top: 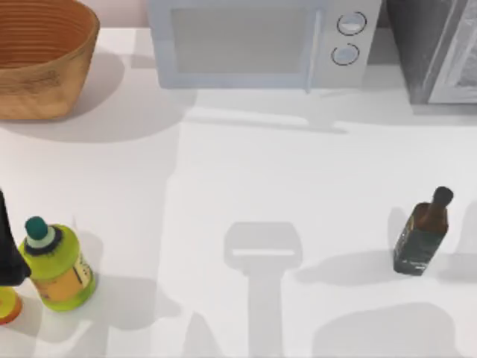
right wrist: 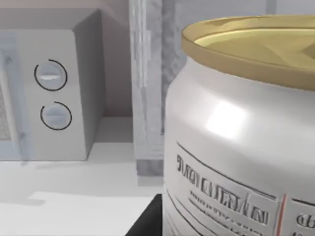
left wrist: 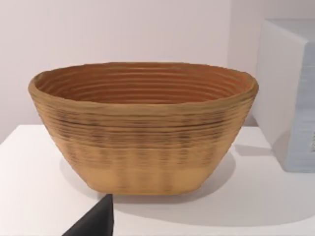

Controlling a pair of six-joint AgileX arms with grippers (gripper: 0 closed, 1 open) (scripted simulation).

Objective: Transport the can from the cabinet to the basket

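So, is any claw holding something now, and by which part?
The can sits very close before the right wrist camera, probably in the right claw, but where it is gripped cannot be told. The left wrist camera faces the basket.

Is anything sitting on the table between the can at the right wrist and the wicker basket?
Nothing visible blocks the way. The can sits close before the right wrist camera. The basket stands at the table's far left corner, beside the microwave. The yellow-green bottle and dark bottle stand nearer the front.
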